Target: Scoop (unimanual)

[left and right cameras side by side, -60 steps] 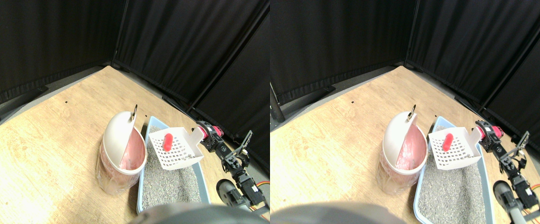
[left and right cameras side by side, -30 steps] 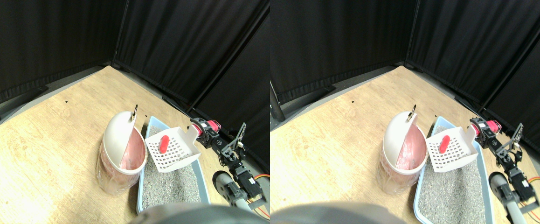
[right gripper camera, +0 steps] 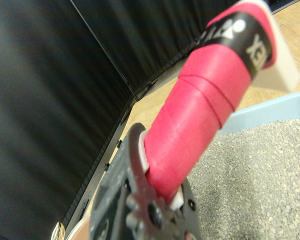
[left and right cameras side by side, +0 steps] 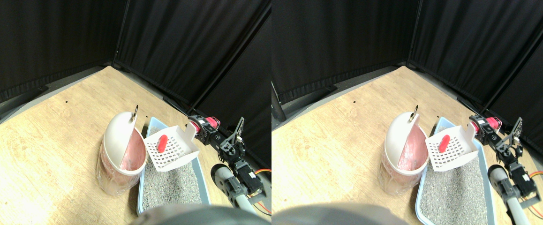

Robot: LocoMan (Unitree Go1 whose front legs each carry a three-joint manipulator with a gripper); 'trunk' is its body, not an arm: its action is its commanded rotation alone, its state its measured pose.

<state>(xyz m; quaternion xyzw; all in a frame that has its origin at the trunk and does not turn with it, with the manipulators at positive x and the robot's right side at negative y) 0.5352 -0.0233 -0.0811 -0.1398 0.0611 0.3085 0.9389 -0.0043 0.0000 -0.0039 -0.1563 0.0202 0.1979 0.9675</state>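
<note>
A white slotted scoop (left and right cameras side by side: 172, 149) hangs in the air over the far end of the litter tray (left and right cameras side by side: 204, 180), tilted down toward the bin. A small red piece (left and right cameras side by side: 162, 142) lies in the scoop. The scoop's near edge almost touches the rim of the pink-lined bin (left and right cameras side by side: 120, 154), which has a white swing lid. My right gripper (left and right cameras side by side: 202, 130) is shut on the scoop's red wrapped handle (right gripper camera: 205, 110). In the wrist view the handle runs out from between the jaws.
Grey litter (right gripper camera: 260, 170) fills the light blue tray beside the bin. Black curtains (left and right cameras side by side: 182, 42) close off the back and right, close behind my arm. Wooden table top lies to the left of the bin. An orange cable (left and right cameras side by side: 264, 171) trails at the lower right.
The scoop with the red piece has moved left toward the bin and risen slightly. My arm has followed it left.
</note>
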